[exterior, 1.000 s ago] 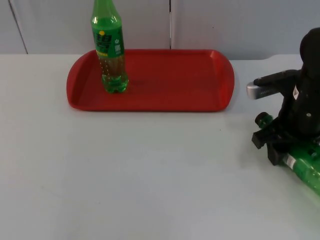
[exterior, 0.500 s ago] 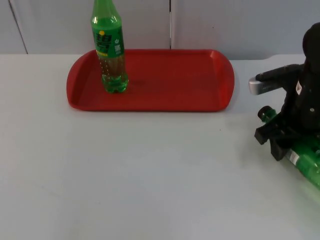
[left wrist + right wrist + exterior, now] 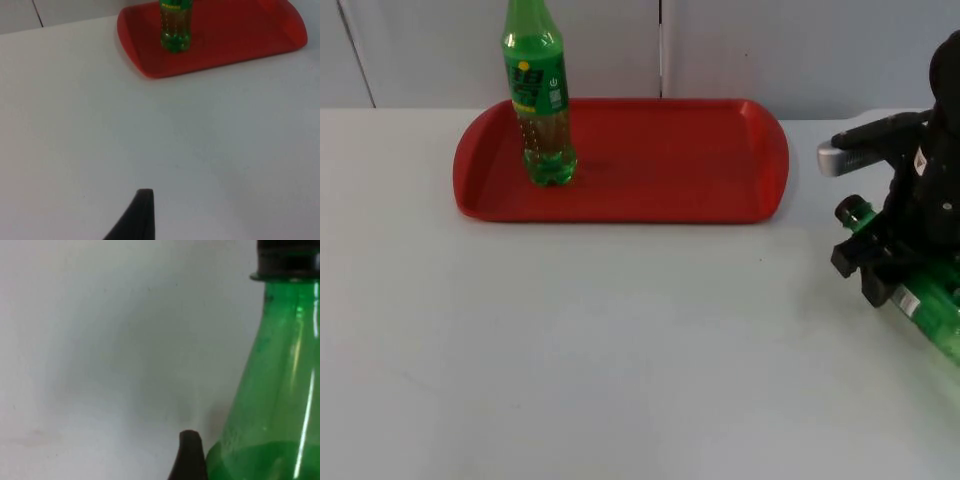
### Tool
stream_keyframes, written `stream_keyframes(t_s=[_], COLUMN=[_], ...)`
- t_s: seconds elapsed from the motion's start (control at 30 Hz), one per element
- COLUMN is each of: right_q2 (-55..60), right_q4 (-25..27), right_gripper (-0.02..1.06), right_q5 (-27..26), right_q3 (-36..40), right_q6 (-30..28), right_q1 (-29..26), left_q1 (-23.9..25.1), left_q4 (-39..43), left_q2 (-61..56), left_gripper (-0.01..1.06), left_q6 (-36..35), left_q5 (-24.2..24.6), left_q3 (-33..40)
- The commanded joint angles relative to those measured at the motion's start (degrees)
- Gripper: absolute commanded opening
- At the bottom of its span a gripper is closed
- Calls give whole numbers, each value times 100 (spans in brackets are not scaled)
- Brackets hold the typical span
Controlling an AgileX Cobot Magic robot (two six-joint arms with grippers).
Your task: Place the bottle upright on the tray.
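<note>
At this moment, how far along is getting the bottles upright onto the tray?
Done: one bottle stands upright at the left end of the red tray. In hand: the right gripper is closed around the second bottle, off the tray at the table's right side. Left: carry it over and stand it up. The left gripper waits over bare table.

A plain white tabletop [image 3: 620, 350] meets a pale grey partition wall [image 3: 800, 50] along its far edge.

The matte surface runs unbroken from the near edge to the wall, marked by one tiny dark speck [image 3: 758, 261] right of centre. The wall is made of flat panels: a dark vertical seam [image 3: 660, 40] divides it near the middle, and a second seam [image 3: 355, 55] slants down at the far left.
</note>
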Motion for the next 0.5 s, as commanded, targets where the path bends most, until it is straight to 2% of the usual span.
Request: stream_keyframes(t_s=[0.0,0.47], right_q2=[1,318], right_q4=[-23,-23], right_gripper=[0,0], right_q5=[-144,-286], right_q3=[-25,-25], right_q6=[-20,-45], right_q1=[21,21], left_q1=[-25,-25], left_q4=[16,16], left_q2=[-20,-20], left_gripper=[105,105], left_q6=[-21,-21], left_q5=[-9,-9], left_q3=[19,19])
